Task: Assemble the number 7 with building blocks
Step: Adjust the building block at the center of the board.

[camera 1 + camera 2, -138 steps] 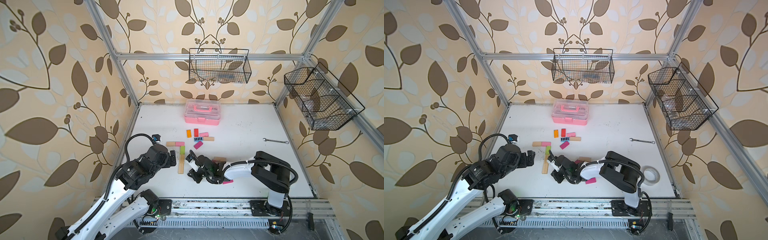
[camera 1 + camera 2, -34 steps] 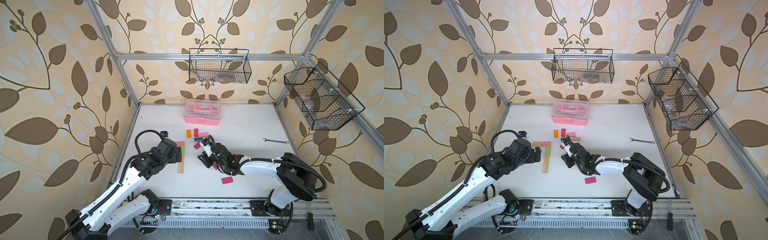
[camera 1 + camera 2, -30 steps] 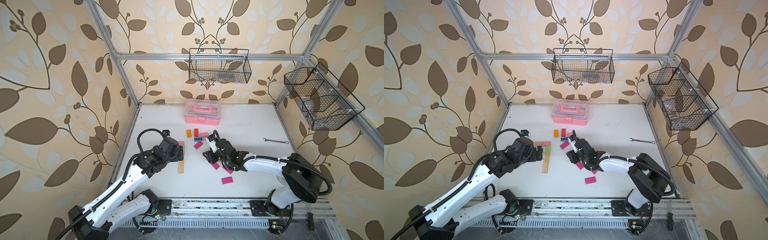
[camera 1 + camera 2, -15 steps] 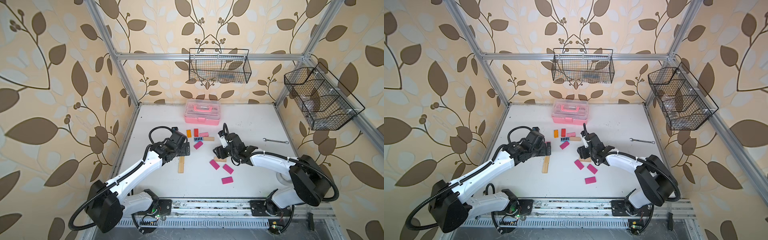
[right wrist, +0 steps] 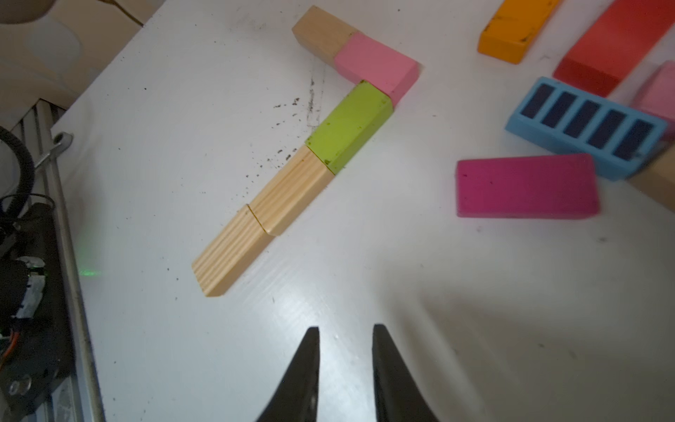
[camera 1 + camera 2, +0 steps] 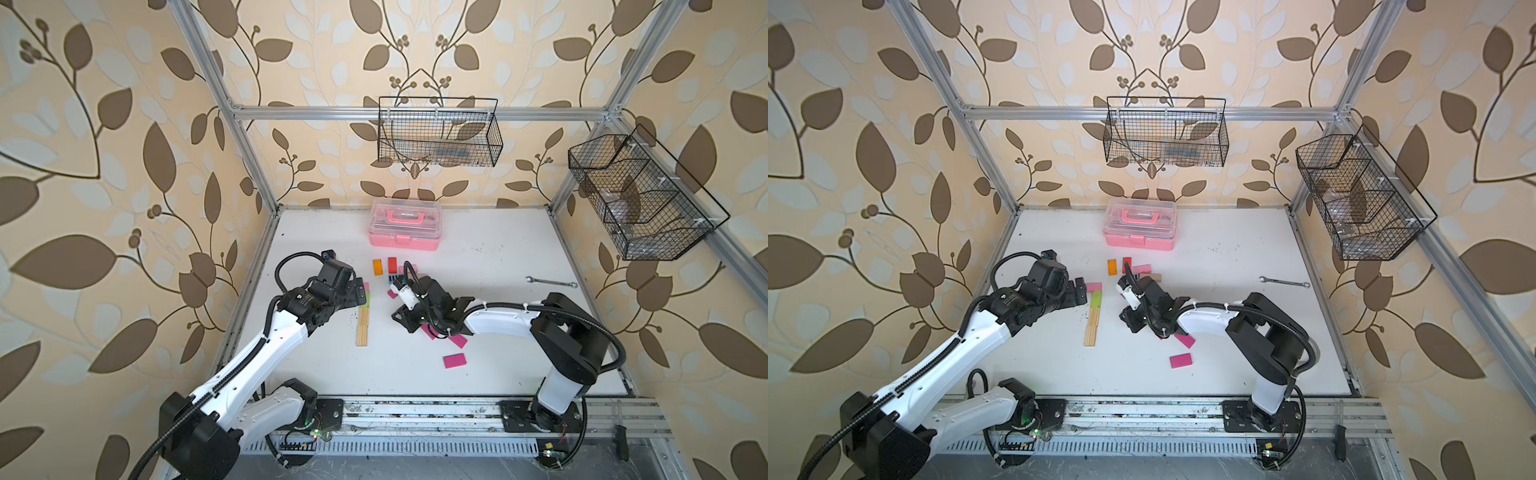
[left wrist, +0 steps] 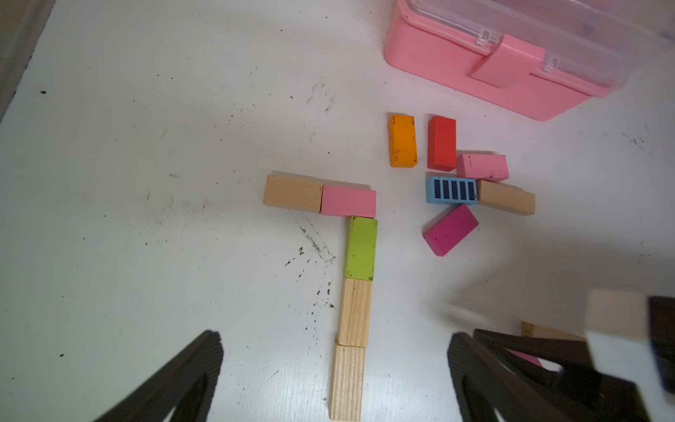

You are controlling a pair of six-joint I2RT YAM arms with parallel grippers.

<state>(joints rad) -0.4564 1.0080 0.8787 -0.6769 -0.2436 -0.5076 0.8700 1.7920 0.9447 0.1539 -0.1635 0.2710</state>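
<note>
Within the last half second the right gripper had swung off the spare blocks toward 8 o'clock. Its jaws had drawn in to a narrow gap with nothing between them. It now hung over bare table, near the stem of the number 7 and at 3 o'clock of it. The left gripper stayed spread wide and empty over the figure's upper end, roughly where it had been.

The 7 lay at 9 o'clock of the table's centre. A plain wood block and a light pink block lay end to end as the bar. From the bar's right end a lime green block and two more wood blocks ran toward 6 o'clock. The joints touched, though the lowest block sat slightly out of line.

An orange block, a red block, a blue-striped block and a magenta block clustered at 2 o'clock of the figure. They lay short of the pink case at 12 o'clock. Three other magenta blocks lay by the right arm.

By my judgement the digit already read as complete. The empty, narrowed right jaws suggested a nudge to straighten the stem, or a retreat, rather than another placement.
</note>
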